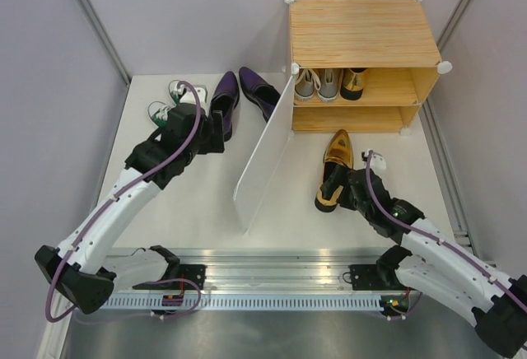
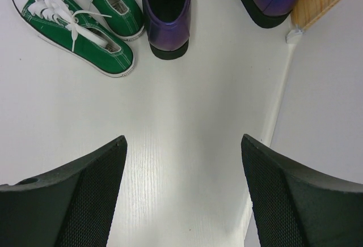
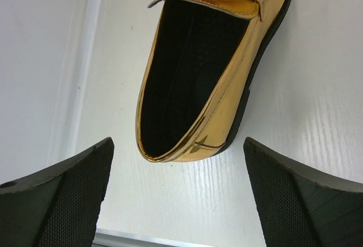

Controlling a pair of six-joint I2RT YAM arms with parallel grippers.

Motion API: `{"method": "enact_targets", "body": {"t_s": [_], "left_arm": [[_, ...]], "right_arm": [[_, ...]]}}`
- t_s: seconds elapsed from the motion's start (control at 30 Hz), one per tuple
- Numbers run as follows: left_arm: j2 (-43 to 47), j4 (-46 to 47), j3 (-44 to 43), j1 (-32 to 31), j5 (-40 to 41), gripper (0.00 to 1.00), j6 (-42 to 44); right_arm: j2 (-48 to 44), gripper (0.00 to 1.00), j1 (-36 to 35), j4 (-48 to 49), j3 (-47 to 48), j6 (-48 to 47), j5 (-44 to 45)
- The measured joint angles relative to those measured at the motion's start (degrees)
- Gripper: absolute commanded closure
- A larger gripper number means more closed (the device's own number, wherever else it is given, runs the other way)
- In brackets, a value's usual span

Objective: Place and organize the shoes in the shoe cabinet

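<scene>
Jaws on the left arm gape wide with nothing between them, hanging over bare table just short of the heel of one purple shoe. The green sneakers lie beside it. Jaws on the right arm are spread wide too and empty, with the heel of a gold shoe on the table just ahead of them. Inside the cabinet, its door swung open, the upper shelf holds grey sneakers and the other gold shoe.
</scene>
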State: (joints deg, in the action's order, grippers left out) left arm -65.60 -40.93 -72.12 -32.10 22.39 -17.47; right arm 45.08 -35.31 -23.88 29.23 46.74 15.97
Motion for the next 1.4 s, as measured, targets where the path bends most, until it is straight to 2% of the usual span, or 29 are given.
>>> {"method": "enact_targets", "body": {"t_s": [0.13,0.27,0.37,0.6,0.8,0.93,1.27,1.4], "left_arm": [[0.9,1.7,2.4,0.2,0.1,0.16,0.0],[3.0,3.2,3.8,0.2,0.3,0.15,0.0],[4.4,4.0,4.1,0.2,0.3,0.15,0.0],[4.8,5.1,4.2,0.2,-0.1,0.15,0.0],[4.8,5.1,4.3,0.2,-0.5,0.15,0.0],[4.8,5.1,4.3,0.2,-0.6,0.16,0.0],[4.8,5.1,4.3,0.2,-2.1,0.16,0.0],[4.8,5.1,4.3,0.2,-3.0,0.16,0.0]], "right_arm": [[3.5,0.02,-5.2,1.0,0.0,2.2,6.6],[10.9,0.02,-12.0,2.1,0.5,4.5,12.4],[15.0,0.02,-14.3,2.7,1.2,6.3,16.6],[21.7,0.02,-14.6,3.4,4.0,9.7,23.8],[27.4,0.02,-14.2,4.7,6.1,10.1,25.9],[29.2,0.07,-12.4,6.2,6.0,9.7,25.2],[30.4,0.07,-8.8,9.8,3.0,8.4,21.8],[31.5,0.11,-8.2,10.8,2.7,7.8,20.5]]}}
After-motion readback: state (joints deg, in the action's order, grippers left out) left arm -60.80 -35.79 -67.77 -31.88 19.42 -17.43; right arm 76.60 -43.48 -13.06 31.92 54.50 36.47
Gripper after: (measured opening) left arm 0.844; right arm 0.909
